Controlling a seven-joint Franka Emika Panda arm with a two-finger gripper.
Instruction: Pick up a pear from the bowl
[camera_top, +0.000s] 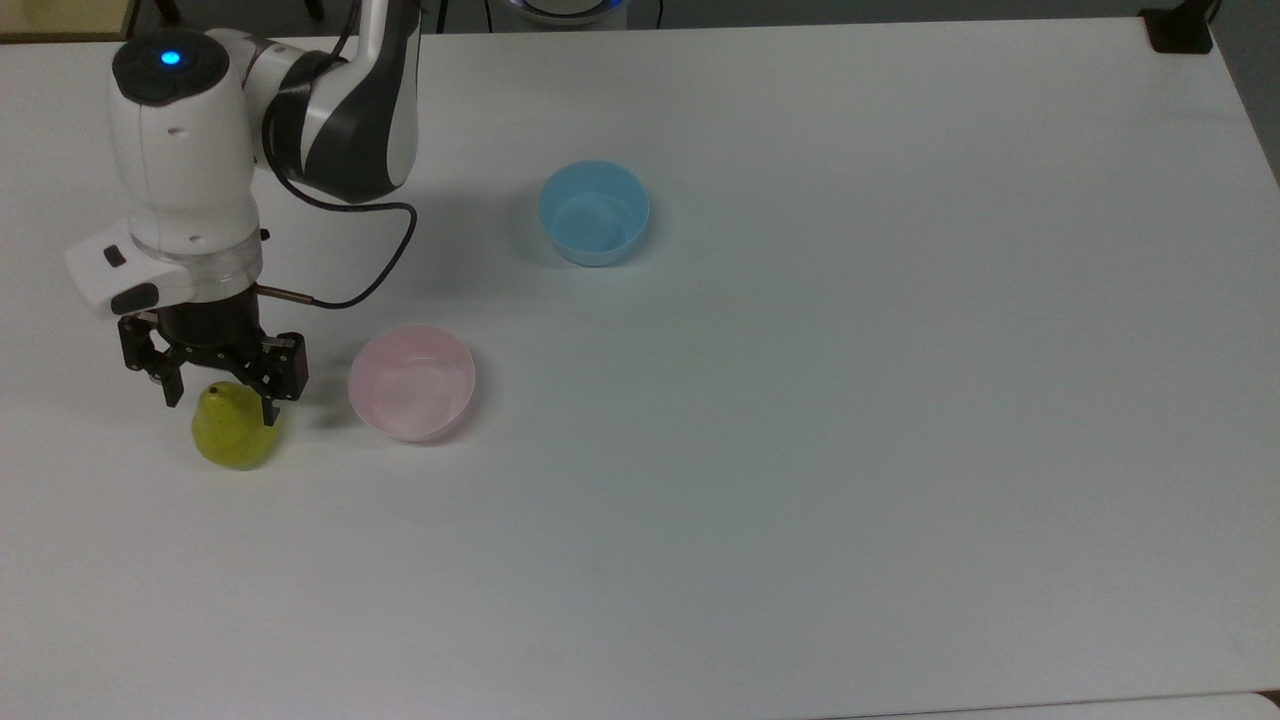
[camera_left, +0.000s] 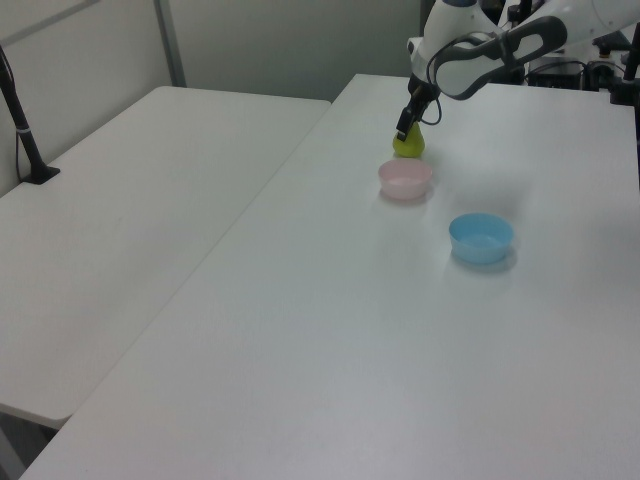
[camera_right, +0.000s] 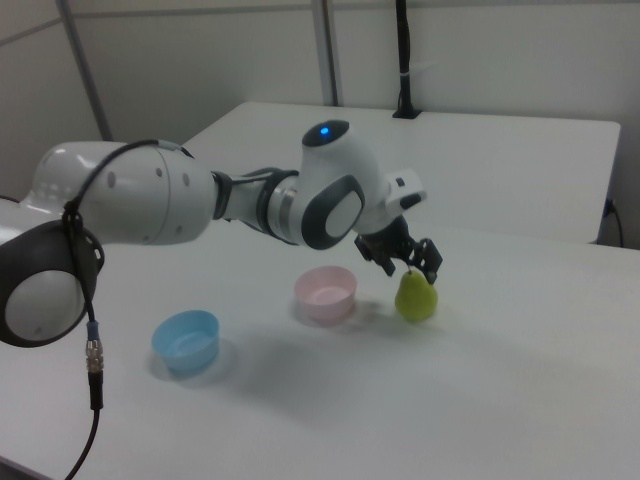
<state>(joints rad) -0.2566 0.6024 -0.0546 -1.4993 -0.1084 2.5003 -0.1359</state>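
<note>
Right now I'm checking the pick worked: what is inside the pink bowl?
Nothing: the pink bowl shows a bare, smooth inside. The pear stands on the table beside it, under the open claw.

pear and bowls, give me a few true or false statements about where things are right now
1. The pear stands on the table, outside the pink bowl. True.
2. The gripper is clamped on the pear. False: its fingers are spread open just above the pear's top.
3. The pink bowl holds a fruit. False: it is empty.
4. In the top view, the pear is to the left of the pink bowl. True.
5. The blue bowl is tipped on its side. False: it sits upright.
</note>
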